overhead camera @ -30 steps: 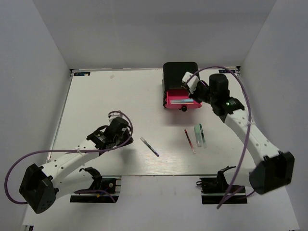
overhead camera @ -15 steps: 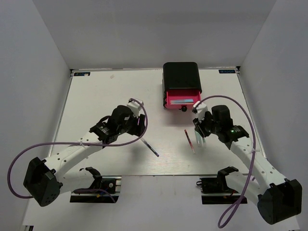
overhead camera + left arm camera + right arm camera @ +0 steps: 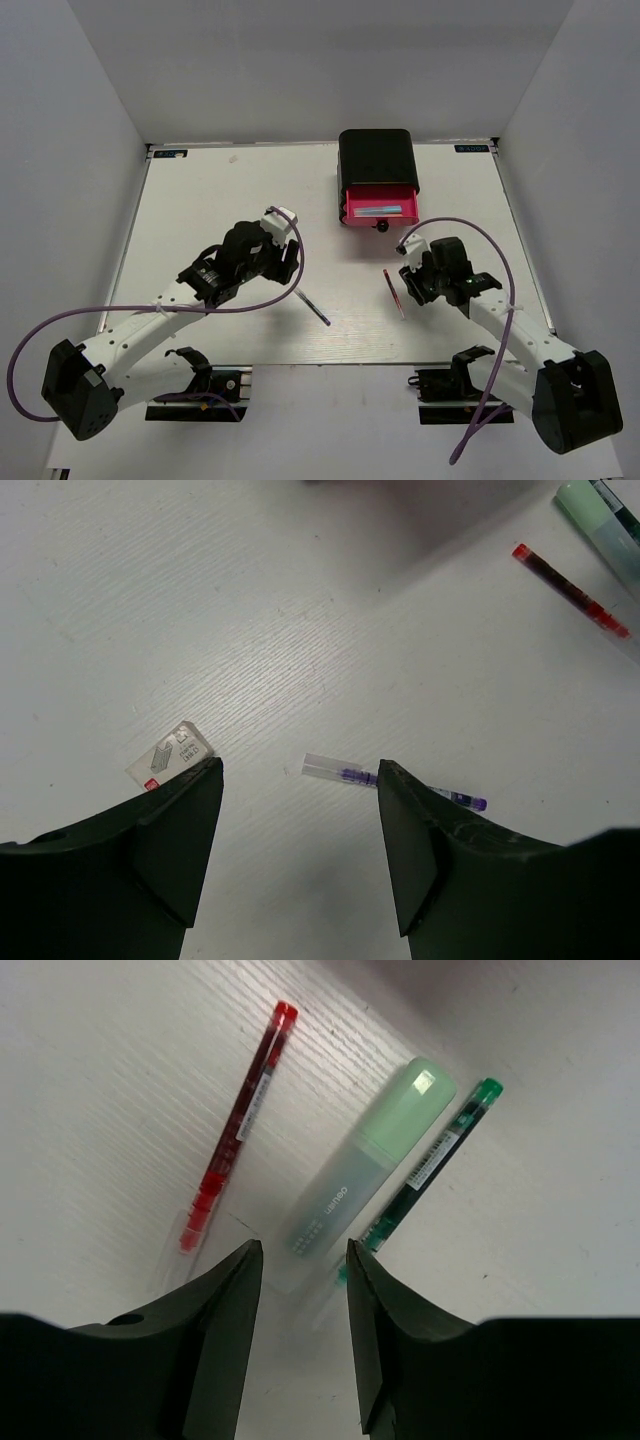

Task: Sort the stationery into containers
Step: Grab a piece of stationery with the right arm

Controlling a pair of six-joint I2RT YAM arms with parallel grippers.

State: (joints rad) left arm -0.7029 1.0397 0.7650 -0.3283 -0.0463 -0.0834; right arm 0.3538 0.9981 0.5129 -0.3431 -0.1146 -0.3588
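Note:
The black cabinet (image 3: pixel 377 158) stands at the back with one pink drawer (image 3: pixel 380 208) pulled out and a light blue pen (image 3: pixel 377 211) lying in it. My left gripper (image 3: pixel 288 260) (image 3: pixel 300 780) hovers open over the table. A dark blue pen (image 3: pixel 313 306) (image 3: pixel 345 776) lies by its right finger, and a whitish block (image 3: pixel 170 757) by its left. My right gripper (image 3: pixel 411 280) (image 3: pixel 303 1255) is open over the near end of a pale green marker (image 3: pixel 365 1175). This marker lies between a red pen (image 3: pixel 394 293) (image 3: pixel 235 1125) and a green pen (image 3: pixel 430 1165).
The white table (image 3: pixel 200 200) is walled in at the back and both sides. In the left wrist view the red pen (image 3: pixel 570 590) and the pale green marker (image 3: pixel 598 522) lie at the far right. Purple cables loop from both arms.
My right arm has come away from the drawer down to the pens and opened its jaws. My left arm has moved up, forward and right and opened too.

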